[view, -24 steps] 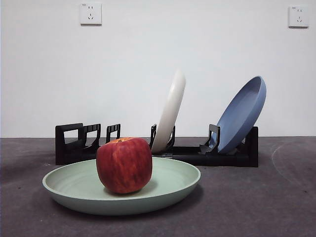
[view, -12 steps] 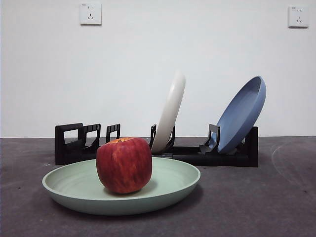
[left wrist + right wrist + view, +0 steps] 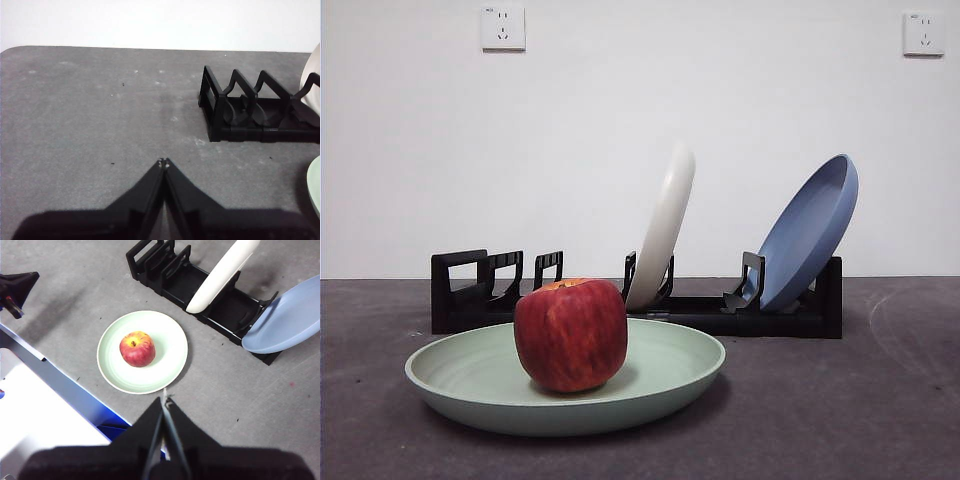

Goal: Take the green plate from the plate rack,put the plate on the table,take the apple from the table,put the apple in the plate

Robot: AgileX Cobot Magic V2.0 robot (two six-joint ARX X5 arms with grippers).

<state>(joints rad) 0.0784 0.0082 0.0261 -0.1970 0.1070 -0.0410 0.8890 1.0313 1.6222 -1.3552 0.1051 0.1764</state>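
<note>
**A:** Starting with the front view, what stands on the table?

**B:** The green plate lies flat on it, near the camera, and the apple sits upright in the plate, a little left of its middle. Behind them stands the plate rack. A cream-white plate leans in a middle slot and a blue plate leans at the right end. The left slots hold nothing. Neither arm shows in this view.

**A:** And the left wrist view?

**B:** The left gripper hangs above bare table, its two jaws pressed together at the tips with nothing between them. The end of the rack with the loop handle lies ahead of it and off to one side, well apart, and a sliver of the green plate's rim shows at the picture's edge.

**A:** The right wrist view?

**B:** The right gripper looks down from high up, jaws closed tip to tip and empty. Its tips appear just beside the plate's rim. The apple rests in the plate with its stem dip upward, and the rack with both leaning plates lies beyond. The left gripper shows as a dark tip at a far corner.
</note>
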